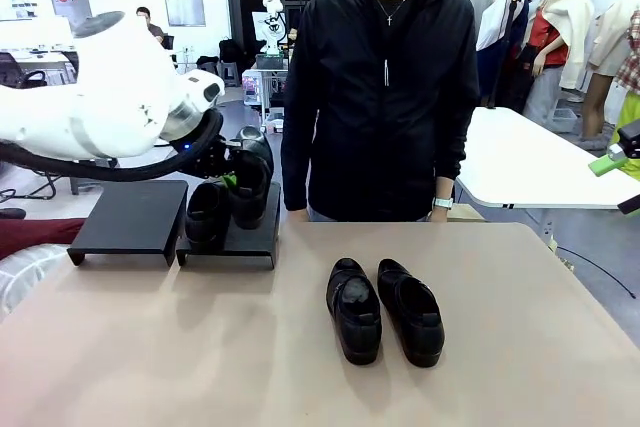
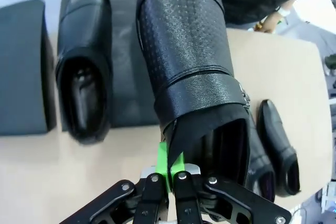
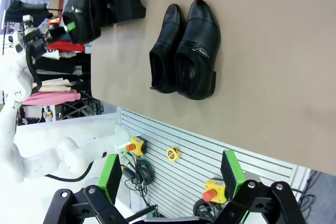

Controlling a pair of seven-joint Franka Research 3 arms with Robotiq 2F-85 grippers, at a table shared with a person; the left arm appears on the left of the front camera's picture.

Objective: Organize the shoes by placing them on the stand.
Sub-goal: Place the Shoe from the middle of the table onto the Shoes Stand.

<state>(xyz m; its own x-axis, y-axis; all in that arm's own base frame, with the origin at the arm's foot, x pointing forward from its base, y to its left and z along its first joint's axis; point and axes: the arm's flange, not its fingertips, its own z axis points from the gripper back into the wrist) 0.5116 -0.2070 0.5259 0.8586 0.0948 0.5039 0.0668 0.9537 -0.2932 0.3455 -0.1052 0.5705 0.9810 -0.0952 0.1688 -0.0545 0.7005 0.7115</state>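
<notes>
White left arm (image 1: pixel 100 97) over stand (image 1: pixel 228 244), left pincer (image 2: pixel 169 163) clamped on shoe (image 2: pixel 184 51), right pincer (image 3: pixel 170 174) wide open

Left stand (image 1: pixel 130 215) bare; shoe pair (image 1: pixel 354 313) obstructs the table (image 1: pixel 150 347) centre.

Right stand (image 1: pixel 240 250) sits at the far-left edge of the table (image 1: pixel 150 347), first shoe (image 1: pixel 205 215) on it, lifted shoe (image 1: pixel 250 182) just right of that. Third shoe (image 1: pixel 353 309) and fourth shoe (image 1: pixel 411 311) are side by side mid-table.

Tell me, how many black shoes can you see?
4. One shoe sits on the right stand; the left hand holds another shoe at that stand; two more lie side by side mid-table. None seems hidden.
</notes>
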